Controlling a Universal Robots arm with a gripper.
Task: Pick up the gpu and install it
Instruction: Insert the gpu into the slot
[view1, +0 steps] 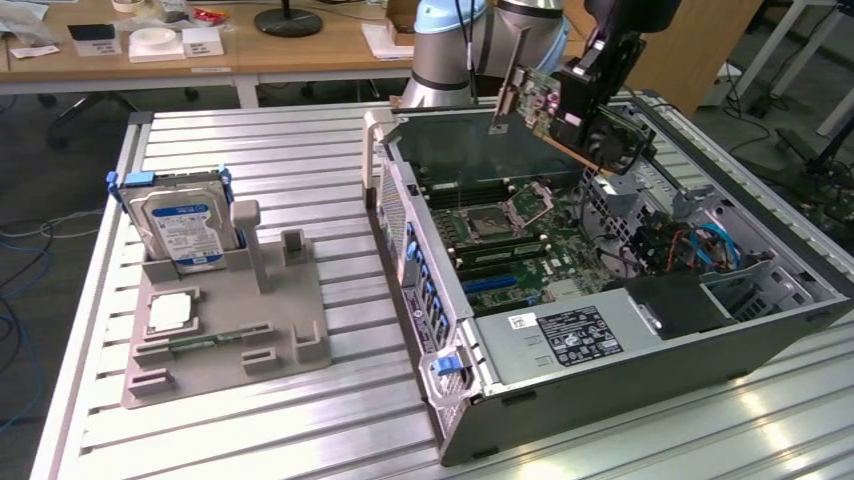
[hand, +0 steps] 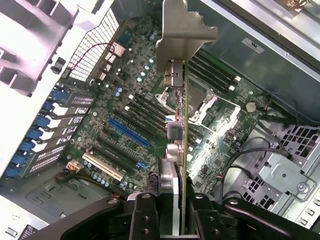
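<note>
Green-boarded gpu (view1: 541, 103), silver bracket end toward exterior view's left, clamped in my gripper (view1: 585, 100) at frame's upper right, poised above motherboard (view1: 523, 258) of open grey computer case (view1: 641, 375).

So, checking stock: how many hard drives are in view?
1: the hard drive upright in the grey holder, exterior view's left. Others may hide inside the computer case.

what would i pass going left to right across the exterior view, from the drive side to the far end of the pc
hard drive → grey upright post → computer case rear wall → gpu held up over the case → blue cables
</note>
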